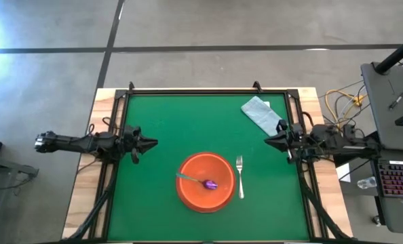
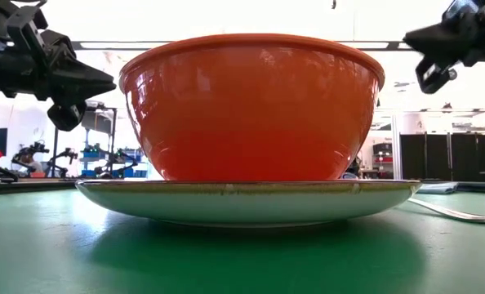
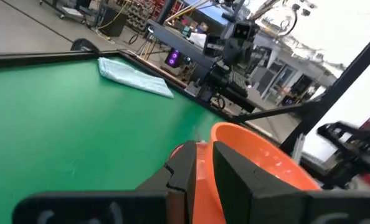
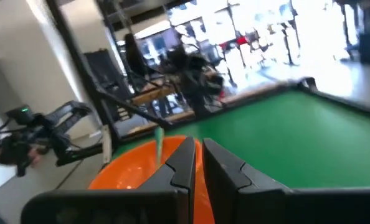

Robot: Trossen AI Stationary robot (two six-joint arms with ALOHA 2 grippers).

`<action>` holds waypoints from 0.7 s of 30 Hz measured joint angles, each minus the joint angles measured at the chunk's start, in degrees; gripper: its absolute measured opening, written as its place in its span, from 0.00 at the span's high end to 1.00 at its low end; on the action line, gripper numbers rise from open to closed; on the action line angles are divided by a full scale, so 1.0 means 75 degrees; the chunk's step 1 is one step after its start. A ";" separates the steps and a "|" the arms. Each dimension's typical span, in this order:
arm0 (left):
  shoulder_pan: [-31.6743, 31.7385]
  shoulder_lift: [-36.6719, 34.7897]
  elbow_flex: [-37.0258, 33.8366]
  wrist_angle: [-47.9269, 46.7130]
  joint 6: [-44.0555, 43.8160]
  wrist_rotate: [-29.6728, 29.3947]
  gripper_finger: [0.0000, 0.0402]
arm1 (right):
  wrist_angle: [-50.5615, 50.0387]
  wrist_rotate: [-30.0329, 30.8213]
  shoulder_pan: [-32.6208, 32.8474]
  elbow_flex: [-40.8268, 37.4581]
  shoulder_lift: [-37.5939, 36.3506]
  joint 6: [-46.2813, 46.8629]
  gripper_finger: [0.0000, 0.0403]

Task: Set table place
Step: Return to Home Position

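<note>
An orange bowl (image 1: pixel 205 181) stands on a flat plate (image 2: pixel 251 194) near the middle of the green table (image 1: pixel 167 115). A spoon (image 1: pixel 200 181) lies inside the bowl, its purple end at the centre and its handle toward the bowl's left rim. A silver fork (image 1: pixel 240 176) lies flat on the table right of the plate. My left gripper (image 1: pixel 152 143) hovers shut and empty left of the bowl, above the table. My right gripper (image 1: pixel 268 140) hovers shut and empty to the bowl's far right. Both point inward toward each other.
A pale blue-green folded cloth (image 1: pixel 262 114) lies at the far right of the table, just beyond my right gripper. Black rails (image 1: pixel 208 91) run along the table's edges. A laptop and cables (image 1: pixel 391 102) sit off the table to the right.
</note>
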 joint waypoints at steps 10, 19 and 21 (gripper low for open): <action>0.0000 0.0371 -0.0009 0.0009 -0.0334 0.0010 0.90 | 0.0306 0.0246 -0.0001 -0.0705 0.0004 0.0437 0.94; 0.0000 0.1011 -0.0042 0.0166 -0.0349 0.0007 0.90 | 0.0302 0.0208 -0.0001 -0.0933 0.0134 0.0287 0.94; 0.0000 0.1107 -0.0050 0.0234 -0.0346 0.0001 0.90 | 0.0308 0.0206 -0.0001 -0.0930 0.0182 0.0281 0.94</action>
